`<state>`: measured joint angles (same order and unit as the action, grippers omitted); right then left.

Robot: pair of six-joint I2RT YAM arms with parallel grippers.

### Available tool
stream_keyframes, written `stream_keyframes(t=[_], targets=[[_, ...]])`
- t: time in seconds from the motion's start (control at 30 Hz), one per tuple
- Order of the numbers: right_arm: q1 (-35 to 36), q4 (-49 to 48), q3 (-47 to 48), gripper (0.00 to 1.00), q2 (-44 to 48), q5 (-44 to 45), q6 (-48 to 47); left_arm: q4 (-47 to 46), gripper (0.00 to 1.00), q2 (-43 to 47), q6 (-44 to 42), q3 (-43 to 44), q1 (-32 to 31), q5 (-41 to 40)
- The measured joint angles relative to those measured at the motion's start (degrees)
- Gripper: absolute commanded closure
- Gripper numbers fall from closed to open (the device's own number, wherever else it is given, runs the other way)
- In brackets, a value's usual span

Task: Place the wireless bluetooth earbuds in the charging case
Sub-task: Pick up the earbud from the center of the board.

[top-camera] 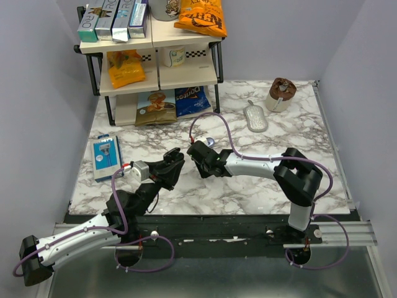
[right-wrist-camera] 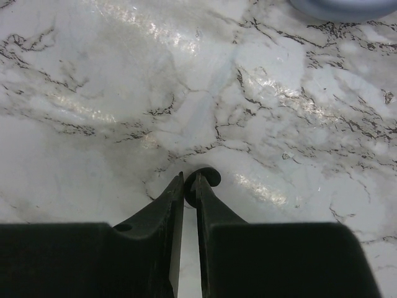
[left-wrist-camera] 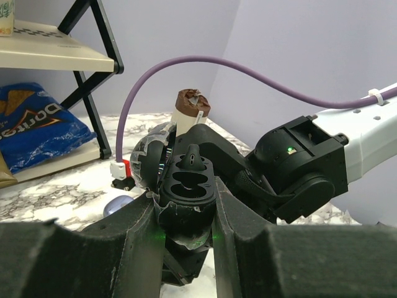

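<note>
My left gripper (left-wrist-camera: 185,197) is shut on the black charging case (left-wrist-camera: 186,180), which it holds off the table with its lid open. Two dark sockets face the left wrist camera, and a small dark knob stands at the case's far end. In the right wrist view, my right gripper (right-wrist-camera: 190,180) is down at the marble and shut on one tiny black earbud (right-wrist-camera: 211,177), which bulges out past the right fingertip. The knob in the case is the other earbud. From above, the left gripper (top-camera: 172,164) and right gripper (top-camera: 197,153) sit close together at mid-table.
A pale lavender rounded object (right-wrist-camera: 347,6) lies just beyond the right gripper. A shelf rack of snack bags and boxes (top-camera: 155,56) stands at the back left. A grey oblong (top-camera: 255,118) and a brown-topped cup (top-camera: 281,94) are at the back right, a blue packet (top-camera: 105,157) at the left.
</note>
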<state>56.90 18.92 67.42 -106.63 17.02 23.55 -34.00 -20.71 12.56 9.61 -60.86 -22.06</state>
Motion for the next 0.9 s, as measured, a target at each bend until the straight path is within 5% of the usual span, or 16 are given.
stream_keyframes(t=[0.17,0.5,0.9], targets=[[0.00,-0.37,-0.39,0.99,0.02,0.31,0.33,0.00,1.00,0.02,0.17,0.00,0.00,0.00],[-0.07,0.72,-6.03,0.99,6.08,0.70,0.35,0.00,1.00,0.02,0.20,0.00,0.00,0.00],[-3.17,0.55,-8.61,0.99,34.32,-7.67,-5.09,0.70,1.00,-0.39,-0.24,0.52,0.00,-0.92]])
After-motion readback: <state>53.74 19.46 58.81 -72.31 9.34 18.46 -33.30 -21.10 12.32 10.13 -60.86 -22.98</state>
